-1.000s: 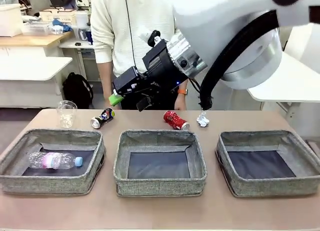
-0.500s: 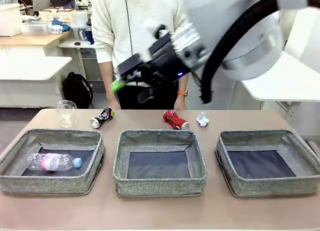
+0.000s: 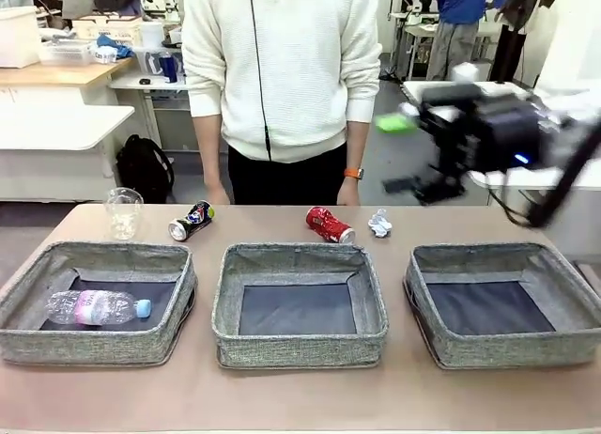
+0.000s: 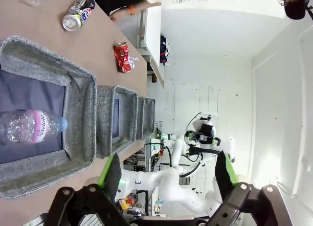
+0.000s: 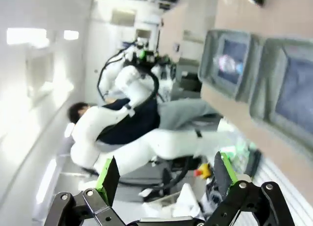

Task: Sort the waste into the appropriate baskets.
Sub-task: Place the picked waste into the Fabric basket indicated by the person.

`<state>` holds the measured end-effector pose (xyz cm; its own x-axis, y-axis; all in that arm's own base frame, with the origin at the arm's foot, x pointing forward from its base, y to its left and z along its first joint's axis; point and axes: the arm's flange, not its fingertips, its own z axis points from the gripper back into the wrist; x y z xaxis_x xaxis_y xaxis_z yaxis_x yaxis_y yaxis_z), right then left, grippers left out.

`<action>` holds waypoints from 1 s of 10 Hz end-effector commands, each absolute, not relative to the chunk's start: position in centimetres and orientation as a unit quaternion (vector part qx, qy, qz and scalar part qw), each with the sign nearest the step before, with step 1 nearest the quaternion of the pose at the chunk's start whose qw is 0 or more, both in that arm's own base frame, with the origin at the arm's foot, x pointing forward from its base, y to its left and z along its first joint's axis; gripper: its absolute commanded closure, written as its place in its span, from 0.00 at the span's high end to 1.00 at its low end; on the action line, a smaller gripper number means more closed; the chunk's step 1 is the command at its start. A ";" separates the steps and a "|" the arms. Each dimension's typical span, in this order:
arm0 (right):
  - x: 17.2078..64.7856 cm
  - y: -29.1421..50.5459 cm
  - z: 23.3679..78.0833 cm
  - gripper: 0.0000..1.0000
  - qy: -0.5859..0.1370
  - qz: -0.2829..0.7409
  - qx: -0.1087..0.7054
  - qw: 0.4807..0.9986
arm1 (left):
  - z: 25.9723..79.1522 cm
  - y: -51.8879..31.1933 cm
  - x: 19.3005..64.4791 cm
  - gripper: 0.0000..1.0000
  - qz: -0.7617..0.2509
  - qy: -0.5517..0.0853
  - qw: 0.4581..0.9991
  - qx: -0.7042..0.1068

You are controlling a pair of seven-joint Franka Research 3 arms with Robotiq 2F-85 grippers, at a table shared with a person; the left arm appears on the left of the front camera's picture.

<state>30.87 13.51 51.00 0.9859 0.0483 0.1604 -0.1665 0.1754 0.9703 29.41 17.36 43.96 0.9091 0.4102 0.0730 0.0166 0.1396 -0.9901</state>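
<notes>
A: Right gripper (image 3: 399,154) is spread wide and empty, raised over the table's far right side, blurred. Left gripper (image 4: 166,173) is also wide apart, nothing between its green pads (image 4: 111,168).
B: Waste?
A: Clear bottle (image 3: 94,307), pink label, blue cap, lies on its side on the left basket's (image 3: 94,348) dark bottom. Along the far edge: clear cup (image 3: 124,213) upright, dark printed can (image 3: 192,221) lying down, crushed red can (image 3: 330,225), white paper wad (image 3: 380,224) near it.
B: Room?
A: Middle basket (image 3: 299,349) and right basket (image 3: 507,349) show bare dark bottoms. Grey woven soft walls, gaps between them. Bare table (image 3: 300,396) strip along the near edge.
</notes>
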 end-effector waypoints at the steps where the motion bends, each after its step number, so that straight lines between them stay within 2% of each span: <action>1: 29.4 6.6 45.5 1.00 -0.022 0.064 0.646 0.760 | 44.0 17.4 29.2 1.00 0.124 -0.170 0.735 -0.644; 2: 27.8 3.1 42.8 1.00 -0.022 0.019 0.663 0.748 | 44.0 17.4 29.2 1.00 0.124 -0.170 0.735 -0.644; 4: 25.5 0.2 38.8 1.00 -0.065 0.003 0.705 0.706 | 44.0 17.4 29.2 1.00 0.124 -0.170 0.735 -0.644; 6: 25.7 2.0 36.5 1.00 -0.116 0.052 0.705 0.698 | 44.0 17.4 29.2 1.00 0.124 -0.170 0.735 -0.644; 7: 32.6 -3.2 42.1 1.00 -0.062 -0.006 0.702 0.710 | 44.0 17.4 29.2 1.00 0.124 -0.170 0.735 -0.644; 10: 32.6 -3.2 42.1 1.00 -0.062 -0.006 0.702 0.710 | 44.0 17.4 29.2 1.00 0.124 -0.170 0.735 -0.644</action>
